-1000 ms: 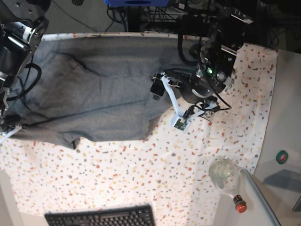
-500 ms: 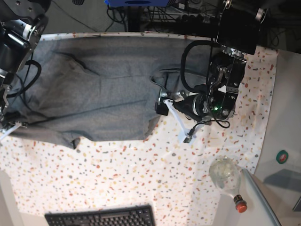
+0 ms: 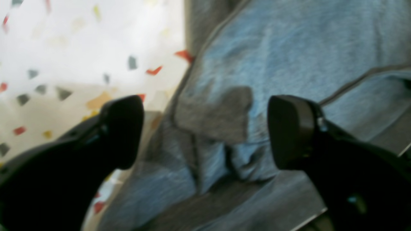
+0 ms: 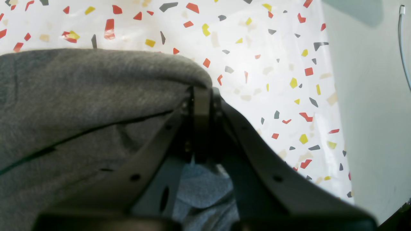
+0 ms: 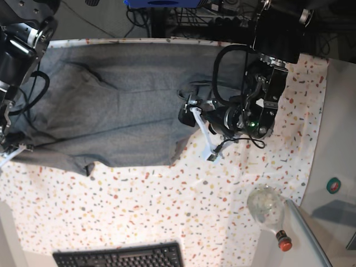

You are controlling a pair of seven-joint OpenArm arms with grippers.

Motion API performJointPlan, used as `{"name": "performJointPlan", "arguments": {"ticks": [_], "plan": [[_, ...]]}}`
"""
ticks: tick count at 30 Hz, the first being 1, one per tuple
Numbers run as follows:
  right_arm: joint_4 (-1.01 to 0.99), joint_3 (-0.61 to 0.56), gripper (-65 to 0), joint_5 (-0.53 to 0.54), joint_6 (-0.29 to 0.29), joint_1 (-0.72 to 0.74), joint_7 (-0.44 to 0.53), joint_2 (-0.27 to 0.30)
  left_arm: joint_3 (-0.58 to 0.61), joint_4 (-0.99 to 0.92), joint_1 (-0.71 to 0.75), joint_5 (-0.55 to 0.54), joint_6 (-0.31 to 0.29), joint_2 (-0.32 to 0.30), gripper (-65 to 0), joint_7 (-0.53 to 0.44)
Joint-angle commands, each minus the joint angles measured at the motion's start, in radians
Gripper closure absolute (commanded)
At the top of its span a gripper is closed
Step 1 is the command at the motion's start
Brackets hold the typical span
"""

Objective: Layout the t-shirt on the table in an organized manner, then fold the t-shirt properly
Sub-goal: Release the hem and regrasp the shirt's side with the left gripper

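The grey t-shirt (image 5: 122, 100) lies spread over the far left part of the speckled table (image 5: 167, 194), its near hem wrinkled. My left gripper (image 5: 192, 119) is at the shirt's right edge. In the left wrist view it (image 3: 205, 128) is open, with a bunched fold of the t-shirt (image 3: 218, 118) between the fingers (image 3: 289, 128) and not touched. At the base view's left edge, my right gripper (image 5: 8, 146) holds the shirt's left end. In the right wrist view it (image 4: 202, 93) is shut on the t-shirt (image 4: 80, 96), which drapes over the tips.
A black keyboard (image 5: 119, 257) lies at the near edge. A glass bottle with a red cap (image 5: 270, 214) lies near right. A plain grey side surface (image 5: 339, 144) with a green disc (image 5: 333, 184) borders the right. Cables hang behind the far edge.
My left arm has swung round and brought its gripper to the shirt's right edge, and its jaws have narrowed a little. The right arm and the shirt's left end have stayed put.
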Motion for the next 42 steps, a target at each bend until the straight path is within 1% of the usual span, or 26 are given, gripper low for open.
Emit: {"name": "performJointPlan", "arguments": {"ticks": [1,2,3,5,8,17,18,21,22,23,28,29,31,32,34,36,38,39,41,42], "plan": [[0.018,0.002,0.0,0.001,-0.004,0.025,0.021,0.018,0.000,0.004,-0.029,-0.013,-0.011,0.004,-46.6,-0.011],[0.018,0.002,0.0,0.001,-0.004,0.025,0.021,0.018,0.000,-0.004,-0.032,-0.013,-0.011,0.007,-42.1,-0.011],[0.018,0.002,0.0,0.001,-0.004,0.025,0.021,0.018,0.000,-0.007,-0.035,-0.013,-0.011,0.014,-39.0,-0.012],[0.018,0.002,0.0,0.001,-0.004,0.025,0.021,0.018,-0.002,-0.013,-0.040,-0.013,-0.011,0.023,-34.4,-0.012],[0.018,0.002,0.0,0.001,-0.004,0.025,0.021,0.019,-0.002,-0.008,-0.049,-0.013,-0.011,0.024,-32.9,-0.012],[0.018,0.002,0.0,0.001,-0.004,0.025,0.021,0.019,-0.002,0.022,-0.044,-0.013,-0.010,0.024,-31.9,-0.009],[0.018,0.002,0.0,0.001,-0.004,0.025,0.021,0.019,-0.002,0.010,-0.046,-0.013,-0.010,0.024,-29.6,-0.009],[0.018,0.002,0.0,0.001,-0.004,0.026,0.021,0.019,-0.002,-0.030,-0.050,-0.013,-0.010,0.024,-18.8,-0.009],[0.018,0.002,0.0,0.001,-0.004,0.026,0.021,0.019,-0.002,-0.036,-0.050,-0.013,-0.010,0.024,-16.1,-0.011],[0.018,0.002,0.0,0.001,-0.004,0.026,0.021,0.019,-0.002,-0.038,-0.050,-0.013,-0.010,0.024,-14.5,-0.011],[0.018,0.002,0.0,0.001,-0.004,0.028,0.022,0.019,-0.002,-0.035,-0.052,-0.013,-0.010,0.023,-12.5,-0.011],[0.018,0.002,0.0,0.001,-0.004,0.028,0.022,0.019,-0.002,-0.035,-0.052,-0.013,-0.010,0.023,-11.0,-0.011],[0.018,0.002,0.0,0.001,-0.004,0.028,0.022,0.019,-0.002,-0.015,-0.053,-0.011,-0.008,0.018,-2.0,-0.011],[0.018,0.002,0.0,0.001,-0.004,0.026,0.022,0.019,-0.002,0.004,-0.053,-0.006,-0.008,0.018,0.0,-0.009],[0.018,0.002,0.0,0.001,-0.004,0.026,0.022,0.019,-0.003,0.031,-0.055,-0.005,-0.005,0.017,0.0,-0.009],[0.018,0.002,0.0,0.001,-0.004,0.026,0.022,0.019,-0.003,0.042,-0.080,-0.003,0.030,0.015,0.0,-0.008],[0.018,0.002,0.0,0.001,-0.004,0.029,0.022,0.022,-0.028,0.039,-0.109,-0.003,0.081,0.015,0.0,-0.008],[0.018,0.000,0.0,0.001,-0.004,0.031,0.022,0.025,-0.048,0.042,-0.121,-0.003,0.095,0.011,0.0,-0.008],[0.017,-0.029,0.0,0.001,-0.004,0.038,0.027,0.030,-0.086,0.051,-0.152,-0.006,0.099,-0.016,0.0,-0.006],[0.007,-0.049,0.0,0.001,-0.004,0.042,0.047,0.042,-0.100,0.053,-0.173,-0.005,0.099,-0.023,0.0,-0.005]]}}
